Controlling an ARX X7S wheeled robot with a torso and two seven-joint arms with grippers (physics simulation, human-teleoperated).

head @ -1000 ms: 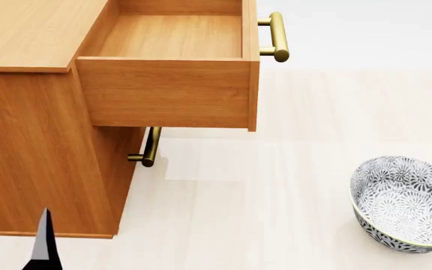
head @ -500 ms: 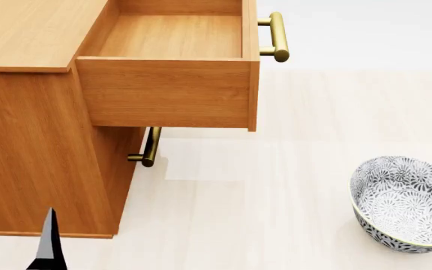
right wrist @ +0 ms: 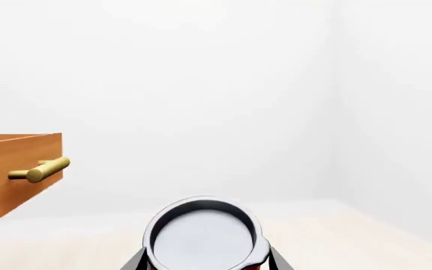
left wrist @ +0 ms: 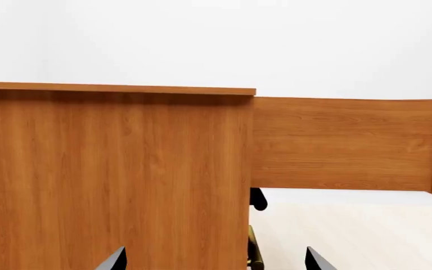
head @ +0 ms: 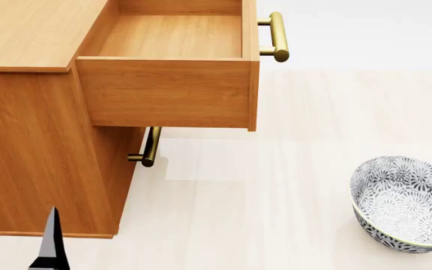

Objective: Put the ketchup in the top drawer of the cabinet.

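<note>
Only at right wrist: ketchup (right wrist: 203, 236)

A pale wood-plank floor (head: 276, 202) carries two things — the orange-brown cabinet (head: 36, 146) at nine o'clock and a grey patterned bowl (head: 405, 203) at four o'clock, well apart.

Cabinet (head: 36, 140), top drawer (head: 167, 93): orange-brown wood grain, matt. Drawer handle (head: 278, 36): smooth brass, satin sheen. Ketchup (right wrist: 205, 239) in my right pincer (right wrist: 203, 260): silver metal top, smooth. Bowl (head: 404, 203): grey patterned, glossy. Floor (head: 291, 169): pale wood, matt.
</note>
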